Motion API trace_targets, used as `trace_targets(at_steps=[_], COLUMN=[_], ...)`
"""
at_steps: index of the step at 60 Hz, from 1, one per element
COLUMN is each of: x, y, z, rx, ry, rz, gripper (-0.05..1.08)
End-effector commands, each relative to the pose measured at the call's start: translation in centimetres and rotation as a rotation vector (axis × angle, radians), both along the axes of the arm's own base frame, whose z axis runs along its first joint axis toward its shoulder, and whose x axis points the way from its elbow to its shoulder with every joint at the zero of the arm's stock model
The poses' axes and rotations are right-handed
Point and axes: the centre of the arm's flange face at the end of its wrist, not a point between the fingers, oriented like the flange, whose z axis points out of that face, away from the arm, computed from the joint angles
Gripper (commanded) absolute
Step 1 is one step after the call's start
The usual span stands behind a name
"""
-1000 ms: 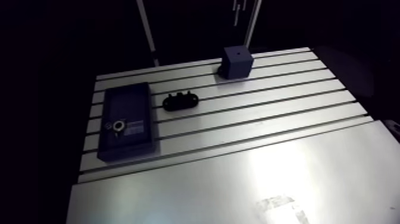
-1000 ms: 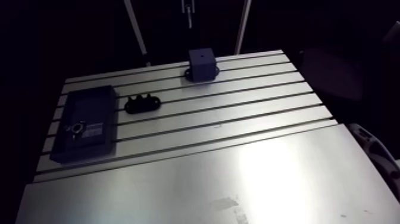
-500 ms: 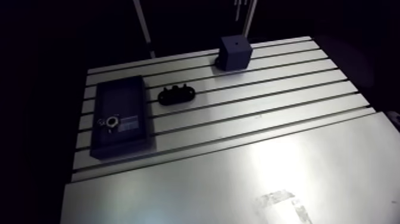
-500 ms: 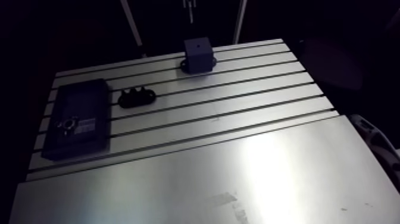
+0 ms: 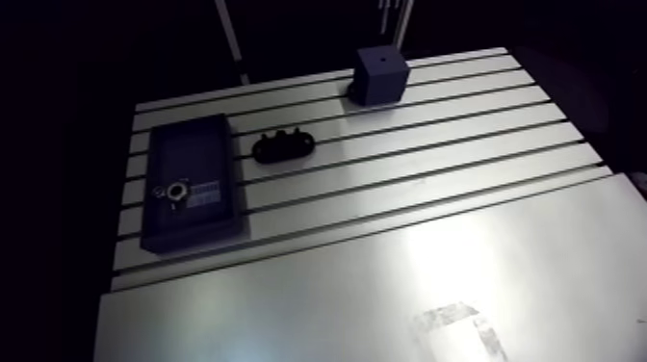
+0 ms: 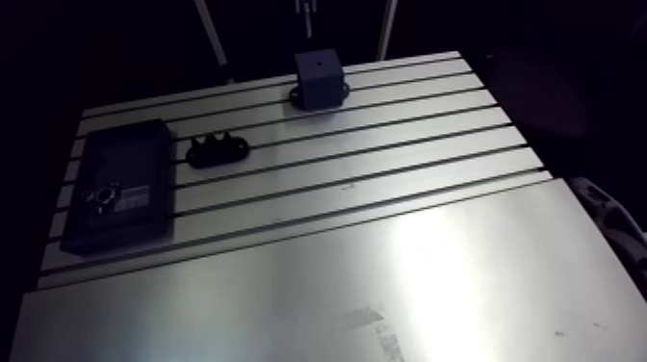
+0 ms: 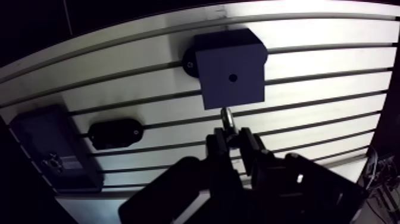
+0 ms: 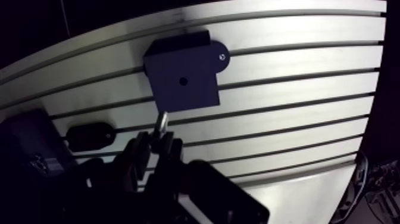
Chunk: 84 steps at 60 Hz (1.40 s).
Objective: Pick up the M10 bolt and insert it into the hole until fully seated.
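Wrist view: you see the gripper (image 7: 231,140) clenched on the M10 bolt (image 7: 227,118), its tip near the block (image 7: 229,59), outside the hole (image 7: 233,77). The arm view's framing shifted from earlier: the arm advances; insertion pending.

The slotted table (image 5: 289,289) is bare metal, glossy at lower right. The block (image 5: 381,75) looks matt and dark; the bolt (image 7: 227,117) gleams metallic.
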Motion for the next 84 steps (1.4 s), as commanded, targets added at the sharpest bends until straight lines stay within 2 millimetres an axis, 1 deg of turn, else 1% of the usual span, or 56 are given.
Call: trace_targets(at_steps=[1,6,10,19,29,49,54,65,84], x=[-0.1,-0.1,-0.3,-0.6,-0.9,-0.9,-0.9,-0.9,-0.9], y=[0.1,0.1,0.2,0.3,0.4,0.9,1.4,1.8,1.8], z=[-0.6,-0.6,-1.3,-2.1,-2.5,-2.6,-2.6,-2.6,-3.1], rx=[0.0,0.001,-0.001,0.002,0.002,0.002,0.003,0.003,0.0], ry=[-0.009,-0.007,-0.015,-0.024,-0.024,-0.017,-0.013,-0.013,-0.018], rz=[0.004,0.007,0.008,0.009,0.007,-0.001,-0.007,-0.012,-0.012], gripper=[1.08,1.08,1.08,1.08,1.08,1.08,1.08,1.08,1.08])
